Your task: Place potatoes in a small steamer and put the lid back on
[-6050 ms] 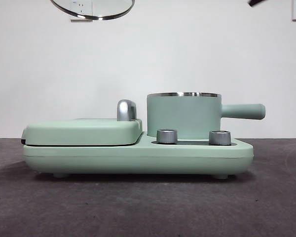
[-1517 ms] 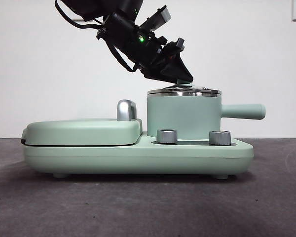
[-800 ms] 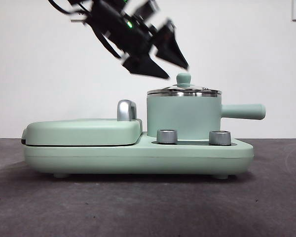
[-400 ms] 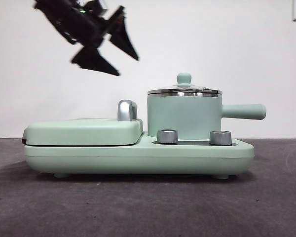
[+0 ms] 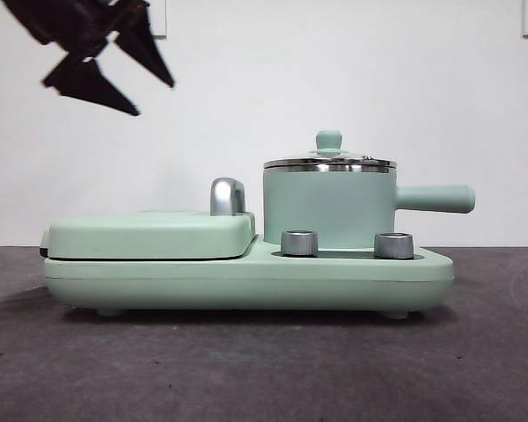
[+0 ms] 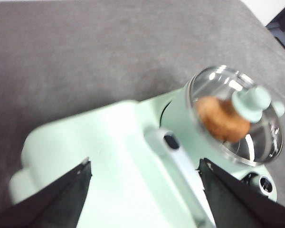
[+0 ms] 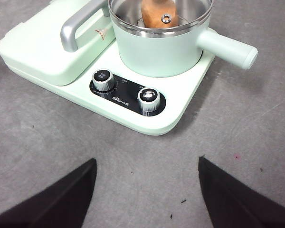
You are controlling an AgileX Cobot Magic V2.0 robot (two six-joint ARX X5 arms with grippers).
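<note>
Measured from the pot (image 5: 327,207), the two steel dials (image 5: 299,243) stand nearest the front camera, low on the mint base (image 5: 246,280) that sits on the grey tabletop (image 5: 264,369). The right gripper (image 7: 147,190) hangs in front of the dials, fingers (image 7: 61,199) spread and empty. The pot stands behind the dials, its handle (image 5: 436,199) straight out to one side. The lid (image 5: 329,160) lies level on the pot's rim, knob (image 5: 328,140) up, and the potato (image 6: 222,118) shows through the glass, inside the pot. The left gripper (image 5: 101,53) is high and well off to the griddle cover's (image 5: 150,233) side, fingers released, holding nothing. The task looks done; the sound finish is to carry that arm clear, away from the knob and the chrome handle (image 5: 226,196).
</note>
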